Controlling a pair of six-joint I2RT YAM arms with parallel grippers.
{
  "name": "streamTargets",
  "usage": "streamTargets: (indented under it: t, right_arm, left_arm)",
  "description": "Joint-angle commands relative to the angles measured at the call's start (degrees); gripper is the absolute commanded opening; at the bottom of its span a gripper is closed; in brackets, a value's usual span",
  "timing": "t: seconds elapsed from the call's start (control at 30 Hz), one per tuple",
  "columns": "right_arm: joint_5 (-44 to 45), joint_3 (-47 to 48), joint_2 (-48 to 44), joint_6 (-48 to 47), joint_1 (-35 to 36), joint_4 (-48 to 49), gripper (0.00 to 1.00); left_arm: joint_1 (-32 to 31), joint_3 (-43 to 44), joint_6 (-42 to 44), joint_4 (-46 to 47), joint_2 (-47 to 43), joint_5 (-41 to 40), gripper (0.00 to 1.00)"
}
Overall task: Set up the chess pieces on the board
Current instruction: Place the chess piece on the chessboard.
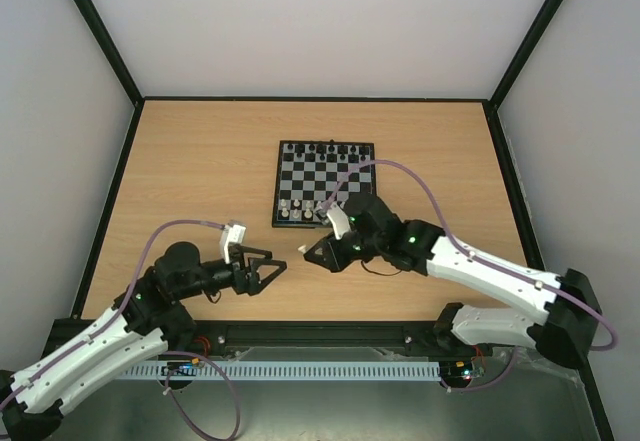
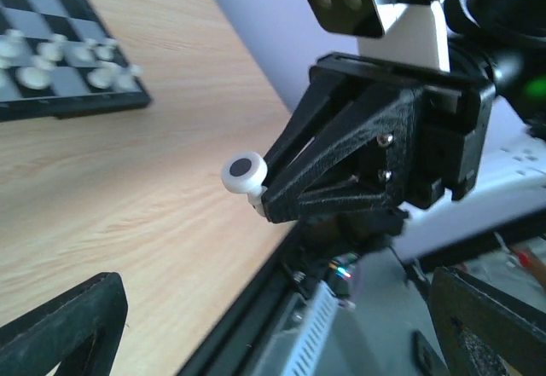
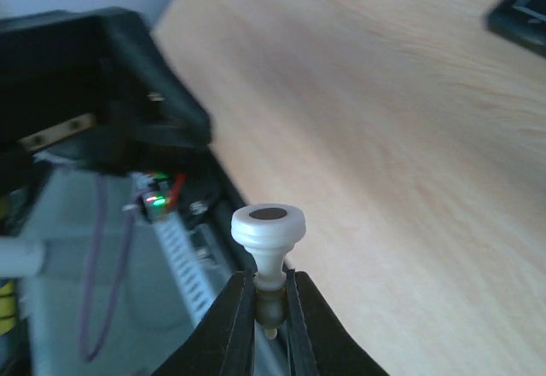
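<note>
Over the near-left part of the light wooden surface (image 1: 200, 161), the left tool (image 1: 272, 271) hovers with its black fingers spread wide apart and nothing between them; in its own wrist view they sit at the two bottom corners. Just to its right, and not touching it, a small white plastic chess piece (image 3: 268, 227) is pinched by its slim upper body in the right tool (image 1: 309, 252), whose jaws are clamped tight on it. The piece's round base, with a dark disc in its middle, juts past the fingertips toward the left arm, off the board. Which figure it is cannot be told. Behind, near the middle of the surface, lies the small square chessboard of black and pale checks (image 1: 325, 179) — white pieces (image 1: 300, 206) stand in its near rows, black pieces (image 1: 325, 148) along its far edge.
</note>
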Motion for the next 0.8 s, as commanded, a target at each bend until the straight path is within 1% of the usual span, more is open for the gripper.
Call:
streamTargets:
  t: [0.0, 0.07, 0.17, 0.27, 0.33, 0.43, 0.53, 0.67, 0.77]
  right_arm:
    - [-13.79, -1.28, -5.54, 0.55, 0.66, -2.88, 0.1]
    - [-16.63, -2.23, -7.38, 1.08, 1.35, -1.85, 0.1]
    - [-20.79, -2.99, -8.3, 1.79, 1.78, -0.07, 0.1]
    - [-22.87, -2.15, -7.24, 1.11, 3.85, 0.46, 0.1]
    - [-22.75, -1.19, -6.2, 0.44, 5.36, 0.07, 0.1]
    - [-23.02, 0.2, -4.46, -0.7, 6.8, -0.71, 0.1]
    - [-22.94, 1.25, -2.86, -1.94, 7.62, -1.49, 0.1]
    - [-22.75, 1.96, -0.96, -2.78, 7.73, -1.78, 0.1]
    - [-22.33, 2.73, -0.12, -3.41, 7.71, -1.98, 0.1]
  left_arm:
    - [-0.27, -1.14, -2.44, 4.96, -3.26, 13.42, 0.99]
    - [-0.27, -2.35, -4.22, 8.0, -4.15, 17.55, 0.99]
    - [-0.44, -5.22, -8.29, 15.87, -3.32, 23.3, 0.99]
    - [-0.71, -6.28, -9.25, 18.32, -1.91, 24.35, 0.99]
    - [-1.14, -7.31, -10.93, 22.36, -0.76, 25.62, 0.99]
    - [-1.98, -7.74, -11.67, 23.7, -0.02, 25.64, 0.97]
    - [-2.62, -8.16, -12.48, 24.97, 0.12, 25.76, 0.91]
    - [-3.36, -8.95, -13.2, 26.28, 0.74, 26.05, 0.75]
    - [-4.3, -9.57, -13.26, 26.89, 1.63, 26.07, 0.67]
